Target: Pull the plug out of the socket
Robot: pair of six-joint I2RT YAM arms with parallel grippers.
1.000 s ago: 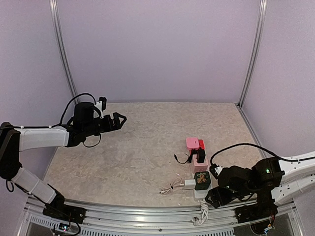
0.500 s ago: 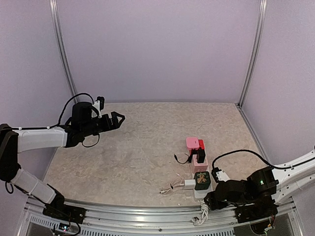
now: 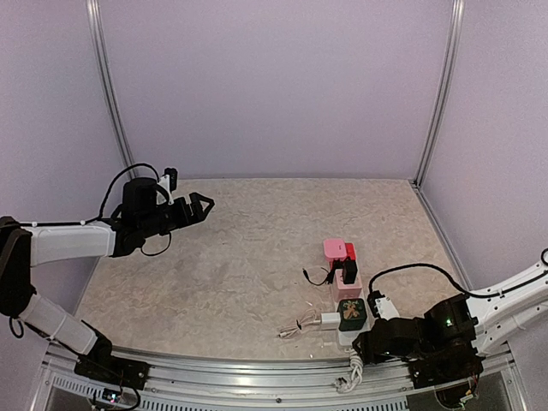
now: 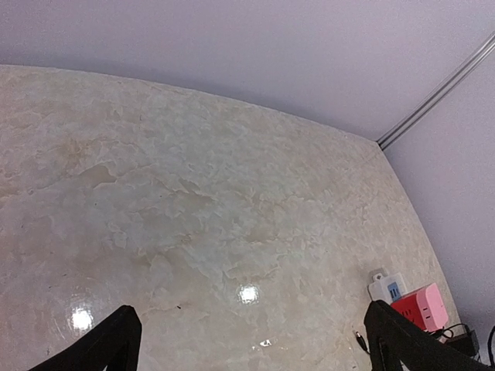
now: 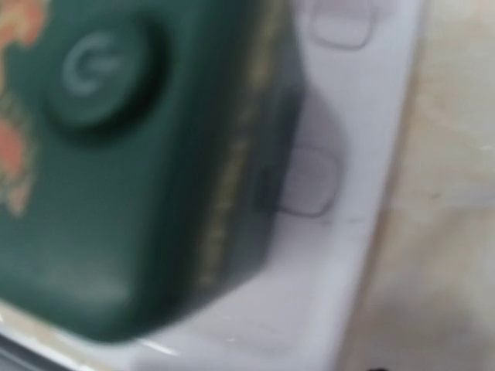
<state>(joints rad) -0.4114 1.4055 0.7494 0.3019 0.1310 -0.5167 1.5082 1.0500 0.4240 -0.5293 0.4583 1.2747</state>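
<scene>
The white power strip lies at the front right of the table, and its thick white cord runs off the near edge. On it sit a pink cube adapter, a red one, a black plug, a dark green adapter and a white charger. My right gripper is low at the strip's near end. Its wrist view shows only the blurred green adapter and the white strip very close, with no fingers in view. My left gripper is open and empty, raised over the far left.
A thin white cable trails left from the white charger. A short black lead lies left of the black plug. The strip's far end and the red adapter show in the left wrist view. Metal posts stand at the back corners.
My right arm has dropped and moved in close to the near end of the power strip. My left gripper has drifted slightly left.
</scene>
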